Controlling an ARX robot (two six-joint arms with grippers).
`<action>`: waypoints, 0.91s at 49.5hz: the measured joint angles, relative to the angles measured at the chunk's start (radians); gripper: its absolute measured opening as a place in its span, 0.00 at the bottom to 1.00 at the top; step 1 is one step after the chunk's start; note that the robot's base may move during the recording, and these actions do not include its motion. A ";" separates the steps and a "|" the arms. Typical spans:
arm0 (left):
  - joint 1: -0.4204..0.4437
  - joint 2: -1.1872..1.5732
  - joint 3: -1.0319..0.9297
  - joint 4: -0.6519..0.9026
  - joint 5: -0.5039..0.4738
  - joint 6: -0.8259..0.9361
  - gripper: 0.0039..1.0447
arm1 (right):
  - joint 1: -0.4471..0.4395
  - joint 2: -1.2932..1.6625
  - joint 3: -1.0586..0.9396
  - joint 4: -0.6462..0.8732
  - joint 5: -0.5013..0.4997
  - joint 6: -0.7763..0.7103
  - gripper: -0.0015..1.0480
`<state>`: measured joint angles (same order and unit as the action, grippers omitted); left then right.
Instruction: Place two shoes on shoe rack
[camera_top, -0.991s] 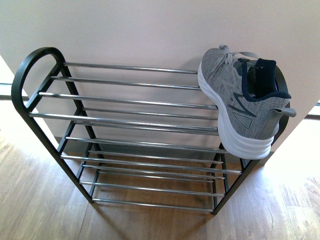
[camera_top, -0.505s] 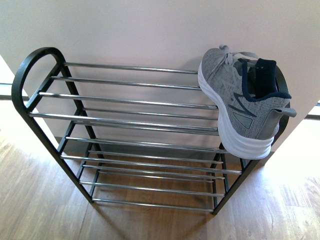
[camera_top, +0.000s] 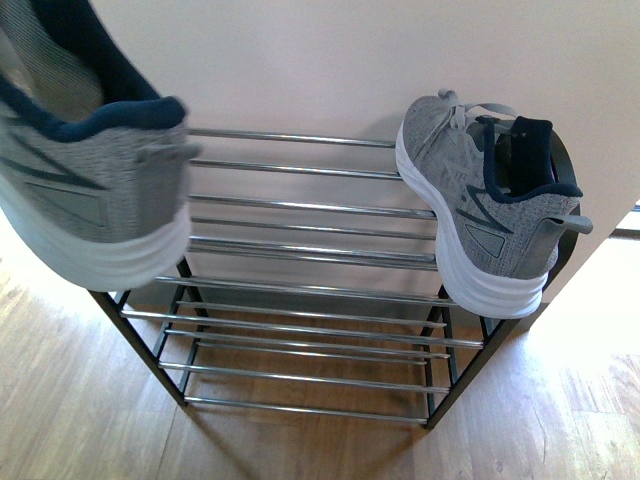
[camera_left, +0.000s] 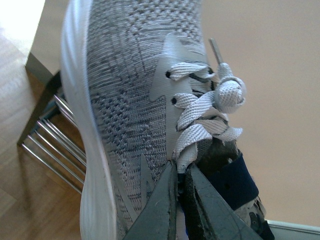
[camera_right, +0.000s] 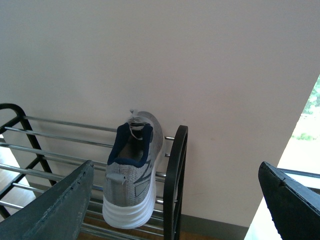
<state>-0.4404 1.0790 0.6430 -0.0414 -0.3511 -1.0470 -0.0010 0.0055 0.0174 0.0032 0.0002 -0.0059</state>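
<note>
A lifted shoe (camera_top: 80, 190) of grey knit, with a white sole and a navy collar, is seen large and blurred in the front view. It is held in the air at the left end of the shoe rack (camera_top: 300, 207), and the rack's left side frame is hidden behind it. In the left wrist view the left gripper (camera_left: 180, 172) is closed narrowly on the lifted shoe (camera_left: 125, 100). Its dark fingers (camera_left: 157, 210) are pinched together on the upper, just below the white laces and beside the navy collar. Chrome rods of the shoe rack (camera_left: 50, 145) are seen beyond the sole, apart from it.

A racked shoe (camera_top: 480, 215) of the same kind is laid on the top tier at the right end, beside the right side frame. Its toe is turned toward the wall (camera_top: 300, 60) and its heel reaches slightly past the front edge.

In the right wrist view the right gripper (camera_right: 175, 167) is spread wide and nothing is held. The racked shoe (camera_right: 132, 175) and the shoe rack (camera_right: 60, 123) are seen farther off between its fingers (camera_right: 55, 205). The rack is stood on a wooden floor (camera_top: 80, 400).
</note>
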 joint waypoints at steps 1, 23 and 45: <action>-0.005 0.017 0.001 0.009 0.011 -0.011 0.02 | 0.000 0.000 0.000 0.000 0.000 0.000 0.91; -0.067 0.324 0.080 0.046 0.148 -0.032 0.02 | 0.000 0.000 0.000 0.000 0.000 0.000 0.91; -0.086 0.547 0.214 0.093 0.307 0.190 0.02 | 0.000 0.000 0.000 0.000 0.000 0.000 0.91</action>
<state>-0.5262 1.6257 0.8574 0.0513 -0.0444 -0.8570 -0.0010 0.0055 0.0174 0.0032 0.0002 -0.0059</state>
